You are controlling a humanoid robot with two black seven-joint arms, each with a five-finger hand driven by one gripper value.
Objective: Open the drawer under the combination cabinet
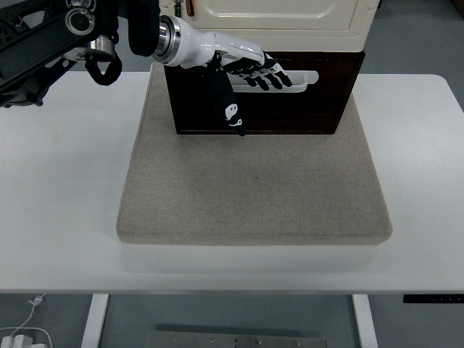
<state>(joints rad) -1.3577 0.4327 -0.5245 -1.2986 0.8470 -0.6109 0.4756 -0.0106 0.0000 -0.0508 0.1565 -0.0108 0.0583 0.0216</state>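
- Counting what lies before you: one cream combination cabinet [279, 14] at the far side of the desk [58, 188], and one dark brown drawer [304, 109] directly beneath it.
- You see one white handle [301, 78] across the drawer front.
- Your one visible arm enters from the left; the left robot hand [250, 69] lies over the handle's left part, fingers [272, 75] stretched flat along it, thumb [230, 112] pointing down over the drawer face, nothing clasped.
- One grey mat [254, 188] lies under the cabinet and drawer, with its near part bare.
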